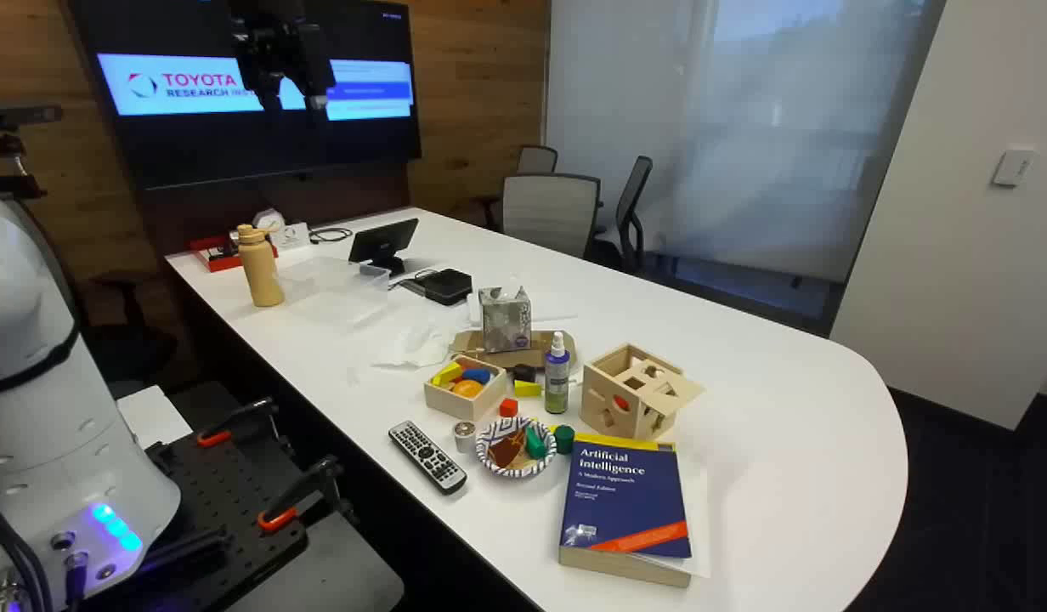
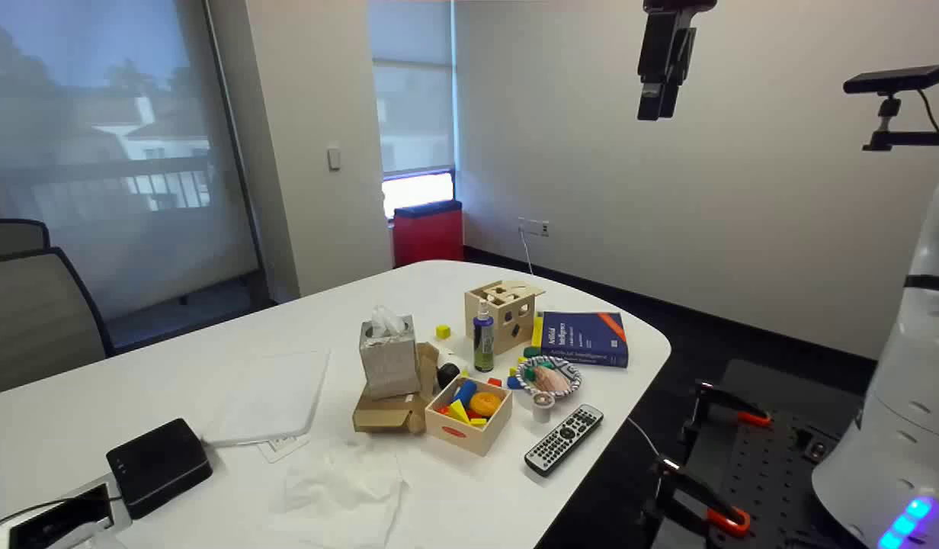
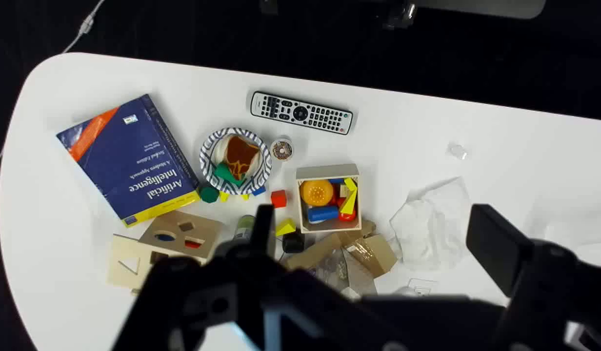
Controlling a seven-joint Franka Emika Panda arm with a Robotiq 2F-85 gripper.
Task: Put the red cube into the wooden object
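The small red cube (image 1: 508, 408) lies on the white table between the open toy box and the patterned bowl; it also shows in an exterior view (image 2: 494, 382) and in the wrist view (image 3: 278, 199). The pale wooden object (image 1: 593, 393) is a box with shaped holes, also in an exterior view (image 2: 504, 335) and the wrist view (image 3: 204, 229). Its top panel juts out past one side. Something red shows through its holes. My gripper (image 1: 294, 100) hangs high above the table, open and empty, also in an exterior view (image 2: 656, 110) and the wrist view (image 3: 371, 219).
Near the cube stand a toy box (image 3: 328, 170) of blocks, a patterned bowl (image 3: 209, 146), a spray bottle (image 1: 557, 374), a small cup (image 3: 282, 149) and a remote (image 3: 300, 113). A thick book (image 1: 625, 501) lies beside the wooden object. A tissue box (image 2: 388, 354) rests on cardboard.
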